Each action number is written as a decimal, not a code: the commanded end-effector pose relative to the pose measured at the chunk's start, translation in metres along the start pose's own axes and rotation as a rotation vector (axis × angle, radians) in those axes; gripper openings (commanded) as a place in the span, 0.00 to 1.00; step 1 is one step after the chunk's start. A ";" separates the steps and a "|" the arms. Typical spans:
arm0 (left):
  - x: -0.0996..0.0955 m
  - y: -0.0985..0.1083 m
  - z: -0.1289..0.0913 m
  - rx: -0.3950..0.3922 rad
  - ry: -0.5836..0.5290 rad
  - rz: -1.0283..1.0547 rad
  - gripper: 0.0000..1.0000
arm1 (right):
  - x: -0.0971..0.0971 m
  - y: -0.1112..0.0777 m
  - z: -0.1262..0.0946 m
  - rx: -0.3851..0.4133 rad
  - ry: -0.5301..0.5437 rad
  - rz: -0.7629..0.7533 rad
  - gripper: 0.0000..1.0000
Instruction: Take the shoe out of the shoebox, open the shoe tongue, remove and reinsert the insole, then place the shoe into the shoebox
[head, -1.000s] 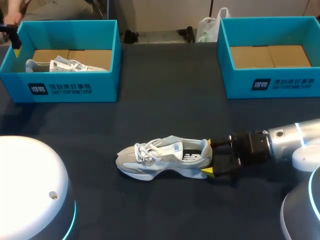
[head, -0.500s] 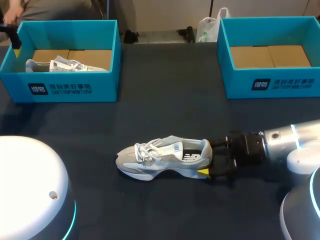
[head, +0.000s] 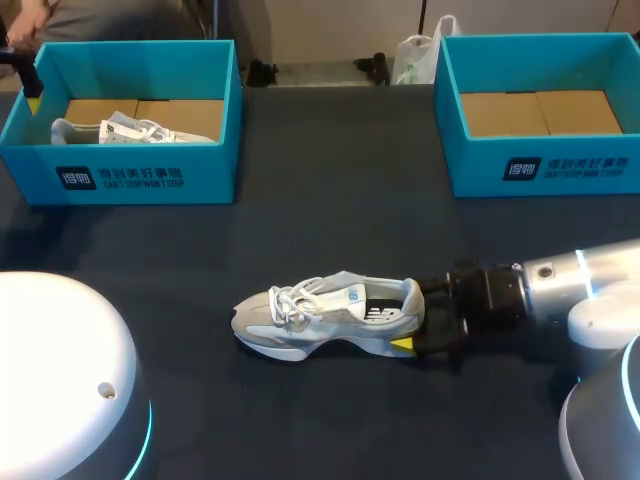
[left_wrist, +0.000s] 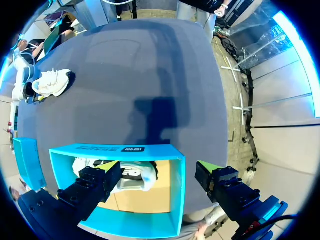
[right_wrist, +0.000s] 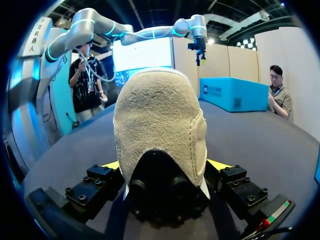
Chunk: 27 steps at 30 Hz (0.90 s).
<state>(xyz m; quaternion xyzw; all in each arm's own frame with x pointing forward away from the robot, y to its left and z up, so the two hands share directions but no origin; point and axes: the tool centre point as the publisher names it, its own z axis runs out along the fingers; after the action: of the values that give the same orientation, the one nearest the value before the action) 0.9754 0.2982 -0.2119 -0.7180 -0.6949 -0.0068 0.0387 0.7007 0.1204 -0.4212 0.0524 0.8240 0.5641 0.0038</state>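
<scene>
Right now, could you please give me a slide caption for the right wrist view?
Right gripper at the heel of the grey shoe, which stands upright on the dark table.

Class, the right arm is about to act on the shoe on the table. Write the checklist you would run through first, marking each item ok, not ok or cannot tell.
1. Shoe out of its box, upright on the table: ok.
2. Heel between the fingers of the right gripper: ok.
3. Right gripper shut on the heel: not ok, it is open.
4. Tongue opened: cannot tell.
5. Left gripper clear of the shoe: ok, open above the left shoebox, which holds a second shoe.
6. Right shoebox free to take the shoe: ok, only its cardboard floor shows.
</scene>
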 end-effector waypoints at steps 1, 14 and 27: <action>0.000 -0.001 0.000 -0.002 0.002 0.000 1.00 | -0.001 0.000 0.005 0.004 -0.002 -0.002 1.00; 0.000 -0.001 0.000 -0.002 0.002 0.000 1.00 | -0.002 0.000 0.013 -0.007 0.004 -0.003 1.00; 0.000 -0.001 0.000 -0.002 0.002 0.000 1.00 | -0.001 0.001 0.019 -0.016 0.010 -0.005 0.33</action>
<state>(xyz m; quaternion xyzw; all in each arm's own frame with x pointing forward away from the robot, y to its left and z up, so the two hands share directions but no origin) 0.9754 0.2982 -0.2119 -0.7180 -0.6949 -0.0068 0.0387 0.7021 0.1344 -0.4250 0.0462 0.8181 0.5732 0.0011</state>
